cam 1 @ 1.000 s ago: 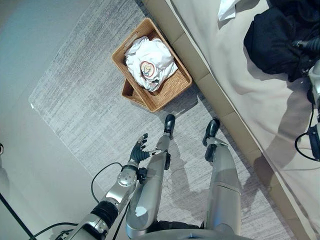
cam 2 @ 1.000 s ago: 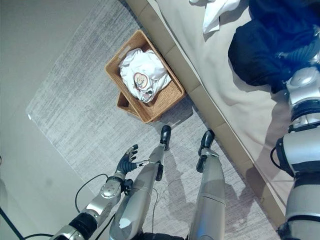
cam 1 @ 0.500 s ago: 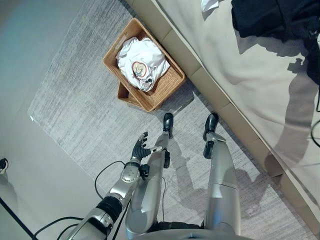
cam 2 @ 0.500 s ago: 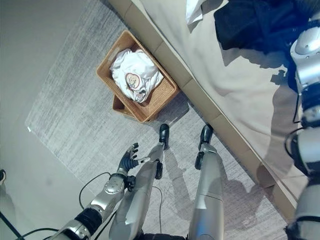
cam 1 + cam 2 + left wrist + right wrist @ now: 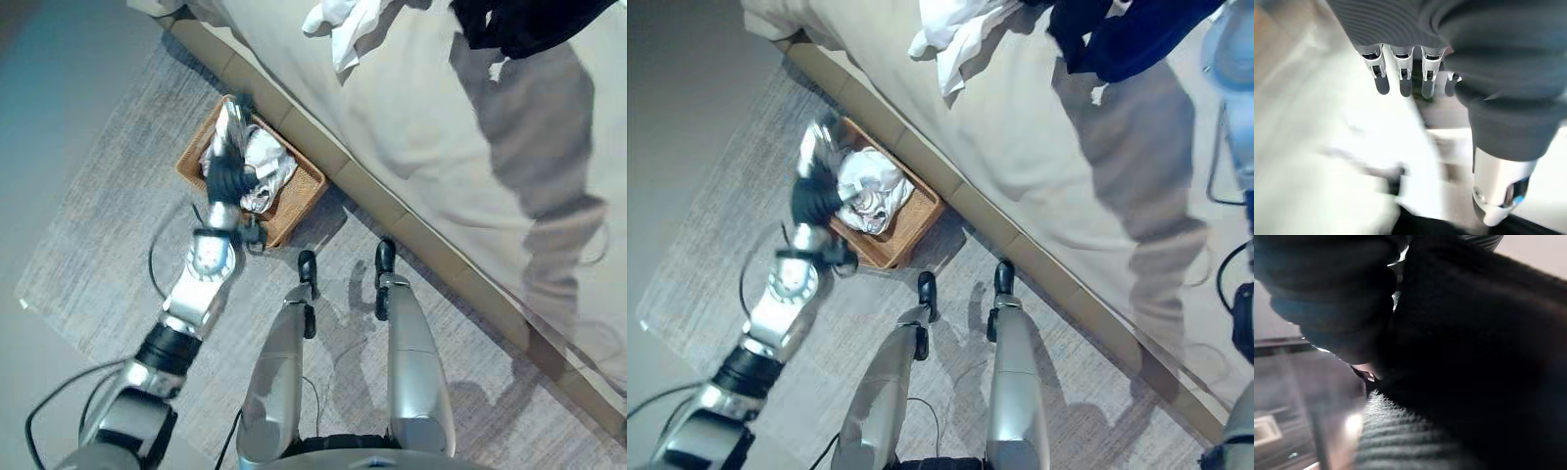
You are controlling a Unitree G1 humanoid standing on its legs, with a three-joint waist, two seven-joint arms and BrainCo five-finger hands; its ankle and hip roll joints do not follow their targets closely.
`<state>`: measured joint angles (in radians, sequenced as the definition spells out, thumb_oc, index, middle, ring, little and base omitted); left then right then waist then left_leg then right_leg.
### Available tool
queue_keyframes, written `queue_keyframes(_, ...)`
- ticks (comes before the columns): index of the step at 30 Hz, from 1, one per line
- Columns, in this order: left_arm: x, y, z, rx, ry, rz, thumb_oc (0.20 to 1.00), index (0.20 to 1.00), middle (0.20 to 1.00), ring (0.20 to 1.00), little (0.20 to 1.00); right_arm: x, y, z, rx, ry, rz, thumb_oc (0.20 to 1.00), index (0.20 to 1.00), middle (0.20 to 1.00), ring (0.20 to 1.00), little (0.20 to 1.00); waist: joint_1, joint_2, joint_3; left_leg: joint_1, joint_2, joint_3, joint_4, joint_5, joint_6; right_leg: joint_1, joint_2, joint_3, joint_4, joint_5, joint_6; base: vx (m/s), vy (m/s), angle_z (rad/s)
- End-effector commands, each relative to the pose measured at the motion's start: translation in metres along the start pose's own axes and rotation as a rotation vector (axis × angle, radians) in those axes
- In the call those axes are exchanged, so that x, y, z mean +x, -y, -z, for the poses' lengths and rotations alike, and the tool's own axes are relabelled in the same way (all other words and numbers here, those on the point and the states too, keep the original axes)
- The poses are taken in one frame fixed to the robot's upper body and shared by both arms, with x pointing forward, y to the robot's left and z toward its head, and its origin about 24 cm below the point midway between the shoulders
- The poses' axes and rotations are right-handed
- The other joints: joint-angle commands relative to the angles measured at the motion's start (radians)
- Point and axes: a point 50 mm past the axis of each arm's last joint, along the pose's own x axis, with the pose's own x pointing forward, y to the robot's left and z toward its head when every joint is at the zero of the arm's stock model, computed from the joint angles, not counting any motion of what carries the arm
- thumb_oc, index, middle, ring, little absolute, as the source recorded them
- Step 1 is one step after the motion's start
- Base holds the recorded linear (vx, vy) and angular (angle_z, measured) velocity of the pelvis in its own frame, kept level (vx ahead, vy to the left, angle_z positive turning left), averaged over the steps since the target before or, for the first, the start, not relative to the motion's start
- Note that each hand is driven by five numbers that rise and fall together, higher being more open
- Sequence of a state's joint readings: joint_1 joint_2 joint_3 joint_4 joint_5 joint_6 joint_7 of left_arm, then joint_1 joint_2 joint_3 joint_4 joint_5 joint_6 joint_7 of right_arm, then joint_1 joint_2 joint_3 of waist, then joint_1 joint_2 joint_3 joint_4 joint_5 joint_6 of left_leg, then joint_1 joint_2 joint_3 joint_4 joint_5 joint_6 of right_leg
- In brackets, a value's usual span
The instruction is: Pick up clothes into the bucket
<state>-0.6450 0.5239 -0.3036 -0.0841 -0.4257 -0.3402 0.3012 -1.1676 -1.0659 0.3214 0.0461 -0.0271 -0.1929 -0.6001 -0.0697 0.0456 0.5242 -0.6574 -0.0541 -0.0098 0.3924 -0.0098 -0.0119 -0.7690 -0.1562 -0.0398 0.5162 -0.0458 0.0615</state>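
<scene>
A brown wicker basket (image 5: 290, 199) stands on the grey rug against the bed's base, with white clothes (image 5: 265, 168) in it. My left hand (image 5: 227, 162) hovers right over the basket, and in the left wrist view its fingers (image 5: 1403, 73) are straight and open above blurred white cloth (image 5: 1327, 161). A dark garment (image 5: 1122, 39) hangs above the beige bed (image 5: 441, 147) at the top right. In the right wrist view my right hand (image 5: 1400, 435) is wrapped in that dark cloth (image 5: 1474, 333), closed on it.
A crumpled white cloth (image 5: 338, 24) lies on the bed toward its near edge. The bed's low beige base (image 5: 362, 186) runs diagonally behind the basket. The grey rug (image 5: 88, 245) spreads to the left, with bare floor beyond it.
The camera has swung toward the bed. My left hand rose from beside my leg to over the basket. The dark garment came up off the bed.
</scene>
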Motion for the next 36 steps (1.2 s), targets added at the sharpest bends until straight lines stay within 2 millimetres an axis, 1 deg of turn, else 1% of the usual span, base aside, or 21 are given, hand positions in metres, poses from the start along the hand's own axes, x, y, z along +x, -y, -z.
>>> queue_keyframes(1,0.021,0.015,-0.028,0.070,0.142,0.153,1.000,1.000,1.000,1.000,1.000,0.000,-0.005,-0.024,0.254,0.070,-0.109,0.200,0.200,0.200,0.200,0.200,-0.019,-0.070,-0.049,0.022,-0.002,-0.025,0.051,-0.075,-0.006,0.060,-0.021,-0.005,0.019,-0.020,0.032,-0.04,0.020,-0.03)
queue_keyframes(2,0.021,0.016,-0.027,0.069,0.144,0.156,1.000,1.000,1.000,1.000,1.000,0.000,-0.004,-0.023,0.253,0.069,-0.107,0.200,0.200,0.200,0.200,0.200,-0.016,-0.070,-0.048,0.022,-0.002,-0.025,0.051,-0.075,-0.006,0.060,-0.021,-0.005,0.018,-0.019,0.033,-0.04,0.005,-0.01)
queue_keyframes(3,0.028,0.022,-0.029,0.075,0.163,0.167,1.000,1.000,1.000,1.000,1.000,-0.004,-0.007,-0.024,0.288,0.056,-0.129,0.200,0.200,0.200,0.200,0.200,-0.018,-0.073,-0.049,0.021,-0.001,-0.024,0.052,-0.074,-0.006,0.062,-0.020,-0.007,0.013,-0.015,0.033,0.00,0.000,0.00)
queue_keyframes(4,0.037,0.031,-0.034,0.119,0.189,0.219,1.000,1.000,1.000,1.000,1.000,-0.009,-0.015,-0.025,0.335,0.047,-0.179,0.200,0.200,0.200,0.200,0.200,-0.024,-0.074,-0.056,0.022,0.001,-0.022,0.050,-0.072,-0.005,0.063,-0.018,-0.009,0.010,-0.011,0.035,0.00,0.000,0.00)
queue_keyframes(5,0.041,0.032,-0.037,0.131,0.210,0.216,1.000,1.000,1.000,1.000,1.000,-0.011,-0.014,-0.026,0.355,0.042,-0.180,0.200,0.200,0.200,0.200,0.200,-0.025,-0.076,-0.058,0.023,0.002,-0.022,0.050,-0.071,-0.005,0.066,-0.018,-0.010,0.006,-0.009,0.035,-0.02,0.012,-0.03)
queue_keyframes(8,0.052,0.050,-0.037,0.168,0.230,0.262,1.000,1.000,1.000,1.000,1.000,-0.023,-0.029,-0.028,0.419,0.016,-0.279,0.200,0.200,0.200,0.200,0.200,-0.025,-0.082,-0.070,0.051,0.007,-0.022,0.035,-0.064,-0.007,0.103,-0.014,-0.015,-0.024,0.001,0.039,0.00,0.001,-0.04)
queue_keyframes(10,0.056,0.058,-0.034,0.195,0.224,0.282,1.000,1.000,1.000,1.000,1.000,-0.030,-0.036,-0.031,0.447,0.007,-0.318,0.200,0.200,0.200,0.200,0.200,-0.024,-0.085,-0.082,0.092,0.012,-0.020,0.007,-0.059,-0.009,0.144,-0.013,-0.020,-0.056,0.010,0.042,0.04,0.000,-0.05)
queue_keyframes(11,0.058,0.064,-0.031,0.223,0.214,0.312,1.000,1.000,1.000,1.000,1.000,-0.036,-0.043,-0.032,0.468,-0.008,-0.358,0.200,0.200,0.200,0.200,0.200,-0.024,-0.089,-0.105,0.139,0.014,-0.022,-0.028,-0.053,-0.011,0.194,-0.009,-0.024,-0.096,0.020,0.046,0.04,0.003,-0.05)
queue_keyframes(12,0.058,0.065,-0.031,0.223,0.215,0.313,1.000,1.000,1.000,1.000,1.000,-0.036,-0.043,-0.032,0.467,-0.008,-0.357,0.200,0.200,0.200,0.200,0.200,-0.024,-0.089,-0.104,0.141,0.013,-0.022,-0.035,-0.044,-0.010,0.196,-0.009,-0.025,-0.104,0.029,0.045,0.07,-0.005,-0.06)
queue_keyframes(15,0.059,0.072,-0.021,0.238,0.166,0.362,1.000,1.000,1.000,1.000,1.000,-0.045,-0.054,-0.035,0.502,-0.028,-0.411,0.200,0.200,0.200,0.200,0.200,-0.022,-0.093,-0.146,0.242,0.020,-0.022,-0.117,-0.030,-0.018,0.302,-0.003,-0.041,-0.192,0.052,0.055,0.11,0.001,-0.10)
queue_keyframes(17,0.057,0.078,-0.011,0.236,0.117,0.400,1.000,1.000,1.000,1.000,1.000,-0.047,-0.060,-0.039,0.533,-0.027,-0.442,0.200,0.200,0.200,0.200,0.200,-0.022,-0.092,-0.179,0.310,0.025,-0.020,-0.170,-0.025,-0.024,0.369,0.004,-0.047,-0.243,0.058,0.062,0.15,0.010,-0.08)
queue_keyframes(18,0.056,0.082,-0.005,0.236,0.087,0.434,1.000,1.000,1.000,1.000,1.000,-0.048,-0.062,-0.041,0.551,-0.027,-0.459,0.200,0.200,0.200,0.200,0.200,-0.024,-0.091,-0.193,0.341,0.027,-0.019,-0.198,-0.011,-0.025,0.404,0.006,-0.053,-0.272,0.071,0.064,0.13,0.020,-0.02)
queue_keyframes(20,0.053,0.082,-0.001,0.234,0.058,0.466,1.000,1.000,1.000,1.000,1.000,-0.051,-0.063,-0.045,0.567,-0.021,-0.475,0.200,0.200,0.200,0.200,0.200,-0.027,-0.087,-0.219,0.389,0.031,-0.017,-0.236,-0.004,-0.027,0.447,0.010,-0.058,-0.306,0.075,0.069,0.12,0.018,-0.04)
queue_keyframes(22,0.047,0.086,0.016,0.236,-0.027,0.516,1.000,1.000,1.000,1.000,1.000,-0.050,-0.062,-0.053,0.592,0.010,-0.489,0.200,0.200,0.200,0.200,0.200,-0.028,-0.082,-0.251,0.449,0.035,-0.011,-0.268,-0.002,-0.028,0.507,0.015,-0.067,-0.341,0.075,0.072,0.13,0.017,-0.05)
queue_keyframes(23,0.047,0.086,0.016,0.236,-0.027,0.516,1.000,1.000,1.000,1.000,1.000,-0.050,-0.062,-0.053,0.592,0.009,-0.490,0.200,0.200,0.200,0.200,0.200,-0.028,-0.082,-0.249,0.454,0.035,-0.011,-0.270,-0.002,-0.028,0.511,0.015,-0.067,-0.343,0.076,0.072,0.09,0.012,-0.02)
queue_keyframes(26,0.041,0.083,0.029,0.285,-0.082,0.529,1.000,1.000,1.000,1.000,1.000,-0.052,-0.059,-0.056,0.610,0.017,-0.484,0.200,0.200,0.200,0.200,0.200,-0.029,-0.079,-0.276,0.505,0.036,-0.009,-0.297,-0.004,-0.027,0.562,0.020,-0.073,-0.372,0.073,0.073,0.08,0.003,-0.03)
queue_keyframes(30,0.031,0.075,0.050,0.325,-0.171,0.479,1.000,1.000,1.000,1.000,1.000,-0.060,-0.056,-0.059,0.672,0.005,-0.491,0.200,0.200,0.200,0.200,0.200,-0.030,-0.082,-0.313,0.555,0.043,-0.004,-0.319,-0.008,-0.029,0.618,0.025,-0.080,-0.401,0.065,0.073,0.08,-0.008,0.00)
queue_keyframes(31,0.026,0.074,0.057,0.328,-0.205,0.467,1.000,1.000,1.000,1.000,1.000,-0.064,-0.055,-0.061,0.695,0.001,-0.490,0.200,0.200,0.200,0.200,0.200,-0.030,-0.083,-0.322,0.572,0.046,-0.005,-0.330,-0.008,-0.029,0.636,0.028,-0.082,-0.412,0.064,0.073,0.07,-0.013,0.04)
queue_keyframes(36,0.011,0.070,0.077,0.334,-0.307,0.456,1.000,1.000,1.000,1.000,1.000,-0.073,-0.053,-0.067,0.771,-0.006,-0.482,0.200,0.200,0.200,0.200,0.200,-0.027,-0.083,-0.364,0.623,0.056,0.004,-0.363,-0.011,-0.029,0.690,0.034,-0.086,-0.450,0.062,0.073,0.07,-0.017,0.00)
